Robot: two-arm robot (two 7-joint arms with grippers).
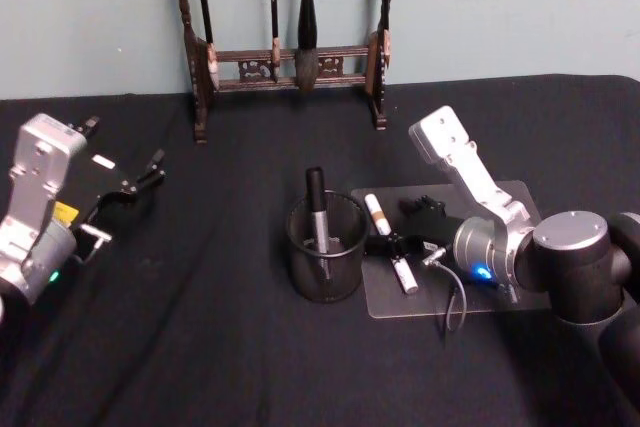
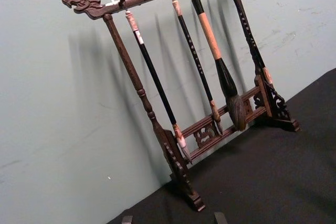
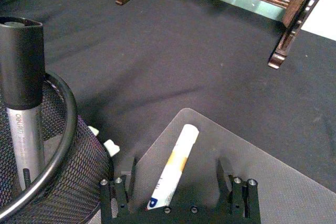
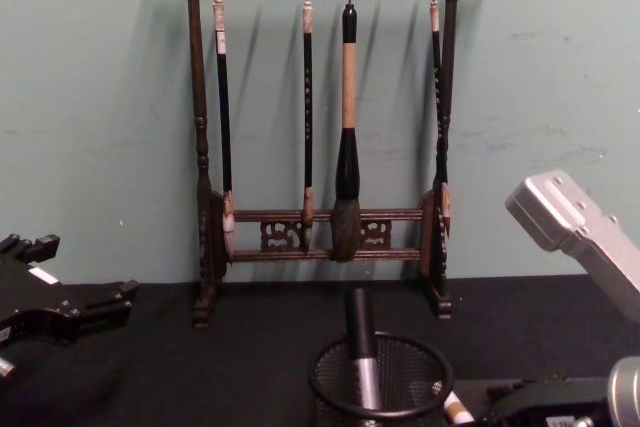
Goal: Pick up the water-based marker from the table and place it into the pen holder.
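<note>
**Right gripper straddles the marker on the mat**

The marker (image 1: pixel 377 215) is a slim white barrel with a tan-orange band partway along. It lies flat on the grey mat (image 1: pixel 420 302), just right of the holder (image 1: pixel 322 282).

The right gripper (image 1: pixel 396 245) is down over its middle. The head view hides that stretch of the marker behind it. The right wrist view opens it up: the marker (image 3: pixel 176 163) sits in the gap with a finger (image 3: pixel 118 195) on either side, spread wide and not touching it, and there is blue print at the end nearest the gripper's base. From the chest view, one end (image 4: pixel 457 409) peeks out beside the mesh (image 4: pixel 420 377).

The marker's long axis runs far to near, with the near end angling right, away from the holder. A grey pen (image 1: pixel 319 212) with a black cap stands inside the holder.

The left gripper (image 1: pixel 128 195) sits far left, jaws apart and holding nothing.
</note>
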